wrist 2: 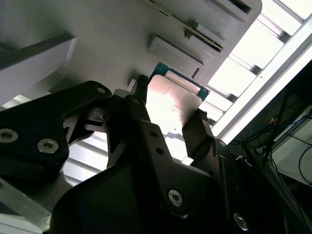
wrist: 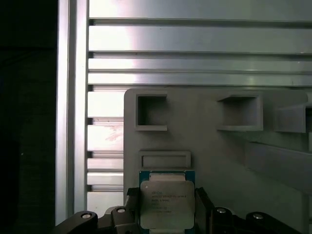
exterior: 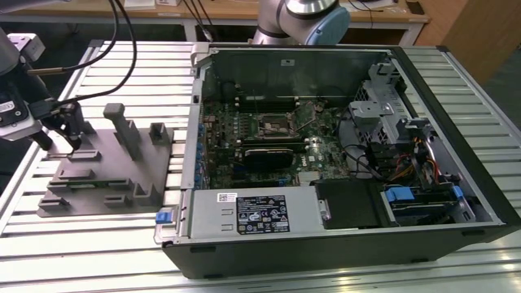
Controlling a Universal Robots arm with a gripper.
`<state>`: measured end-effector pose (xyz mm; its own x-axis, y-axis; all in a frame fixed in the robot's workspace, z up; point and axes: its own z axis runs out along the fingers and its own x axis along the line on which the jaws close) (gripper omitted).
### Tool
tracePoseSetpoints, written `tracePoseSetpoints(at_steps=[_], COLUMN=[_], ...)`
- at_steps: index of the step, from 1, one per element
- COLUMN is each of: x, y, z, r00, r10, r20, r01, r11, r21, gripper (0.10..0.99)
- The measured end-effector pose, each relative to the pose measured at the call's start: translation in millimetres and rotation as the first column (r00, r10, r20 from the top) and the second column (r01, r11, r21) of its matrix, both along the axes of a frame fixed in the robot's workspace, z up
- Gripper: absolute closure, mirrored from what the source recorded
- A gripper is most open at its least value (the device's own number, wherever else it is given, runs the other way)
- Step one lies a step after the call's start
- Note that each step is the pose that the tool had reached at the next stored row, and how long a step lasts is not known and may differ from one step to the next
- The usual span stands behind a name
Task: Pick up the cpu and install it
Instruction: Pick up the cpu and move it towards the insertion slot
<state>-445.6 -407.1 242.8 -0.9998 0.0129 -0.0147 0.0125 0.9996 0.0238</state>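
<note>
Exterior view: the arm's wrist (exterior: 14,116) hangs at that view's left, gripper (exterior: 60,144) pointing down over the grey tray (exterior: 106,183).
In both wrist views its fingers (wrist 2: 195,136) pinch two opposite edges of the square cpu (wrist: 167,204), which lies flat, silver face up, over the tray.

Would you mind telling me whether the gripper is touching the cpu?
Touching. In the first wrist view the gripper flanks the cpu on two opposite edges, with no gap showing on either side.
</note>
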Motion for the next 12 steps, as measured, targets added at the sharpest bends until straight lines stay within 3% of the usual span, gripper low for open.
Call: tracePoseSetpoints(at_steps=[12], x=[0.0], y=[0.1], z=[12.7], r00=[1.0000], r10=[0.000], r20=[0.0001], r01=[0.000], r11=[1.0000], r21=[0.000], gripper=[0.545])
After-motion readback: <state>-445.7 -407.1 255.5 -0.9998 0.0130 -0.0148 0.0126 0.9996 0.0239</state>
